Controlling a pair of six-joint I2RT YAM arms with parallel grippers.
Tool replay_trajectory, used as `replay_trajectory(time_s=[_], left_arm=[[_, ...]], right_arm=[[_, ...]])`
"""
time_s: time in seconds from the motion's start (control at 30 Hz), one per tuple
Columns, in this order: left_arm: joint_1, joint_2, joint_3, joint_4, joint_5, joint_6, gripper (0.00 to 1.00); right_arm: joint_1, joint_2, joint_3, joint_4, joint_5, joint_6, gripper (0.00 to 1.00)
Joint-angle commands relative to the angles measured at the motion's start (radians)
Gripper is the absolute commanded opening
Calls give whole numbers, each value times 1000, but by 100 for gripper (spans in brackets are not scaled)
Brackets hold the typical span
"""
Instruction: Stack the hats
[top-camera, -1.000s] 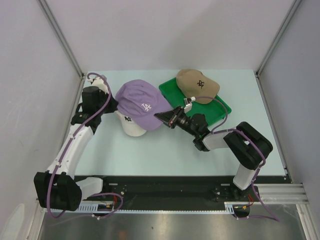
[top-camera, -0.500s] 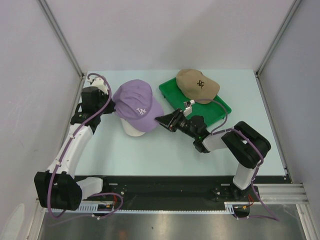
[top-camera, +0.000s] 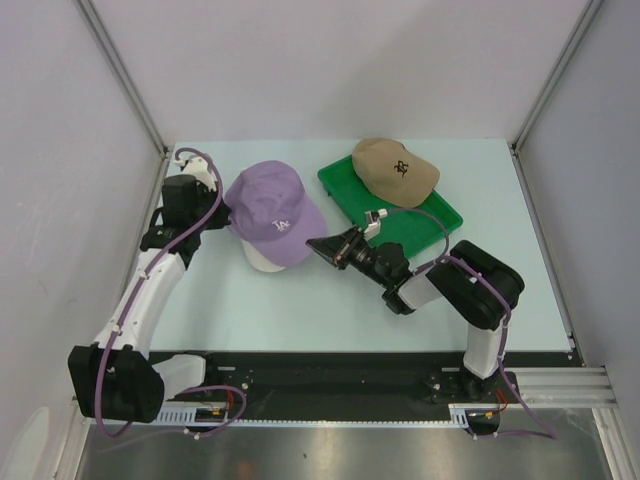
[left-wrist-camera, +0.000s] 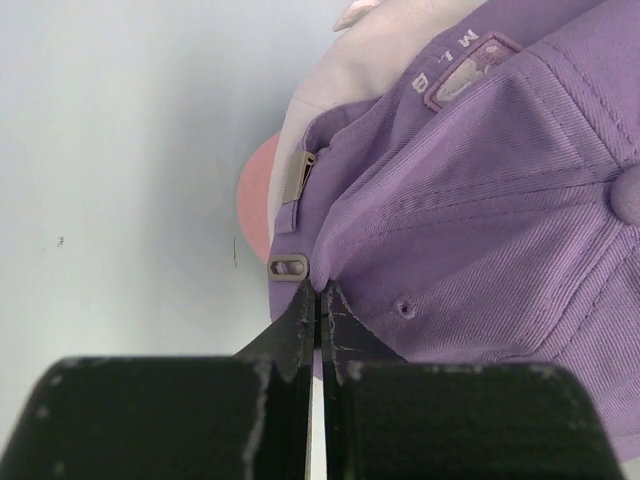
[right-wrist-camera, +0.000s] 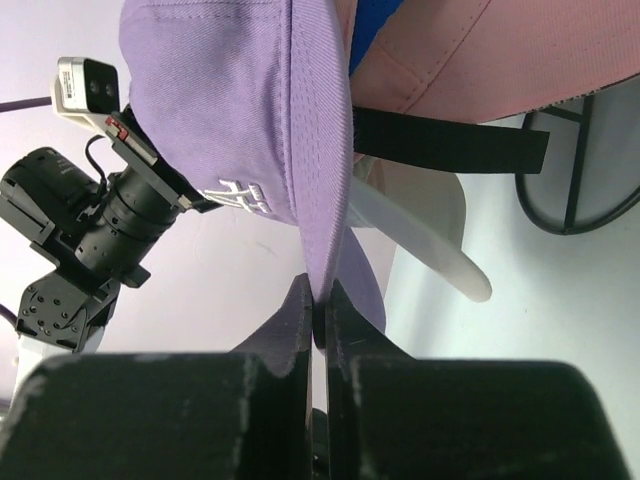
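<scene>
- Five hats show: one purple hat (top-camera: 272, 205), one white hat (top-camera: 262, 260), one pink hat (right-wrist-camera: 470, 50), one blue hat (right-wrist-camera: 372, 25) and one tan hat (top-camera: 395, 170).
- The purple hat sits over the white, pink and blue ones, just left of the one green tray (top-camera: 440, 225).
- The tan hat lies alone on the tray.
- The left gripper (left-wrist-camera: 318, 300) pinches the purple hat's back edge.
- The right gripper (right-wrist-camera: 318, 300) pinches its brim.

The lavender fabric cap (top-camera: 272, 212) sits atop the white fabric cap (top-camera: 262, 259) (toward the tabletop's (top-camera: 300, 300) left edge); to their right, the tan fabric cap (top-camera: 395, 170) lies on the flat green plastic tray (top-camera: 441, 214).
</scene>
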Motion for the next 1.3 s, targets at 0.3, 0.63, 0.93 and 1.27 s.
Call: replay_trajectory(time_s=[0.3, 0.63, 0.93, 1.27], left_arm=[[13, -10, 41, -82, -105, 46, 11], [-25, -219, 108, -54, -62, -36, 84], [-171, 5, 159, -4, -38, -27, 95], [-171, 134, 193, -18, 9, 59, 96]], right_arm=[[10, -28, -63, -157, 175, 23, 0], [67, -51, -26, -185, 217, 13, 0], [220, -111, -78, -163, 434, -13, 0], [372, -335, -95, -534, 758, -297, 62]])
